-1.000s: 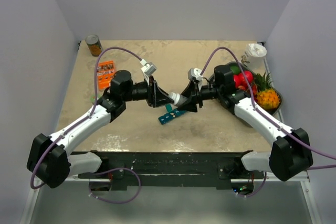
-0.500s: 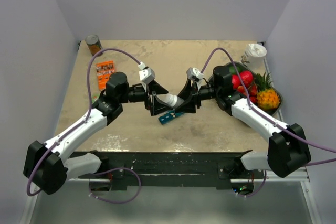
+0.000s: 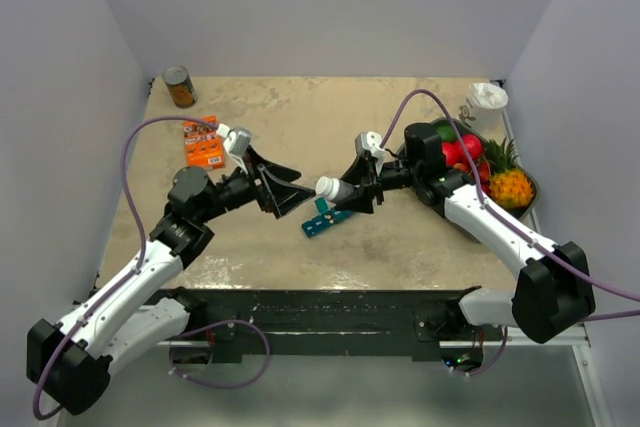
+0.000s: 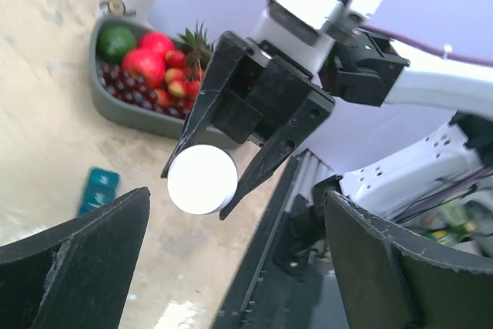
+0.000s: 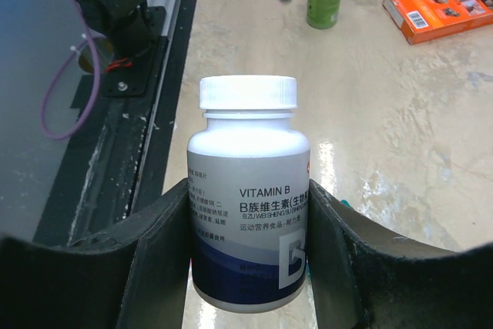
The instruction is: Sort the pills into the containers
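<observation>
Your left claw (image 3: 291, 187) has pulled back leftward from the vitamin B bottle (image 3: 336, 189) and now stands wide open, while your right claw (image 3: 356, 193) still clamps that capped bottle just above the teal pill organiser (image 3: 320, 221) lying on the table (image 3: 400, 247).

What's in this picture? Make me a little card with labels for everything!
right arm: jaws shut on the bottle, held off the table
bottle cap: white, on
left arm: jaws wide open, empty, facing the bottle
organiser: teal strip, flat on the table by the bottle
fruit tray: grey, on the right arm's side
orange box: on the left arm's side
can: far left corner
</observation>
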{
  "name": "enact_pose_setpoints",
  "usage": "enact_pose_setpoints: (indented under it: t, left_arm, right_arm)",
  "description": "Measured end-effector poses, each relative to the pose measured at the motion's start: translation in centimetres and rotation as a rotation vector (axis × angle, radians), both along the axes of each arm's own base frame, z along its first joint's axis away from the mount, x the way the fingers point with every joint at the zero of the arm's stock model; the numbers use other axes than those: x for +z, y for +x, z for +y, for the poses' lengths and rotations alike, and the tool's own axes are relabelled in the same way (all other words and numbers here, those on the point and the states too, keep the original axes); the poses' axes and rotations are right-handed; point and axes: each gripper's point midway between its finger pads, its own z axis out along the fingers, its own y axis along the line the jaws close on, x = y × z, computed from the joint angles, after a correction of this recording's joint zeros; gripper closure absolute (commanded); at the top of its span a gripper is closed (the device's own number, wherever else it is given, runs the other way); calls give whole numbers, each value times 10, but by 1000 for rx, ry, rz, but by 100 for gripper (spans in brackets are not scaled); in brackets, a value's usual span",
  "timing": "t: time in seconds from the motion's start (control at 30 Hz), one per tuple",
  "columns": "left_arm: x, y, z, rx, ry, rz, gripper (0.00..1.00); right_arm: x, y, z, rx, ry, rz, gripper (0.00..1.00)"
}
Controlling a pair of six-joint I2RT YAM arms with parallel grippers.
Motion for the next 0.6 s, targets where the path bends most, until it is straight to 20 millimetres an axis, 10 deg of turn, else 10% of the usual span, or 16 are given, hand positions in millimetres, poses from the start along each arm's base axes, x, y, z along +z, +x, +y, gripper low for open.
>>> enact_pose_setpoints:
  t: [0.6]
  left_arm:
    - [-38, 30, -8, 130, -139, 527, 1]
  right_arm:
    - [-23, 12, -11, -55, -106, -101, 100]
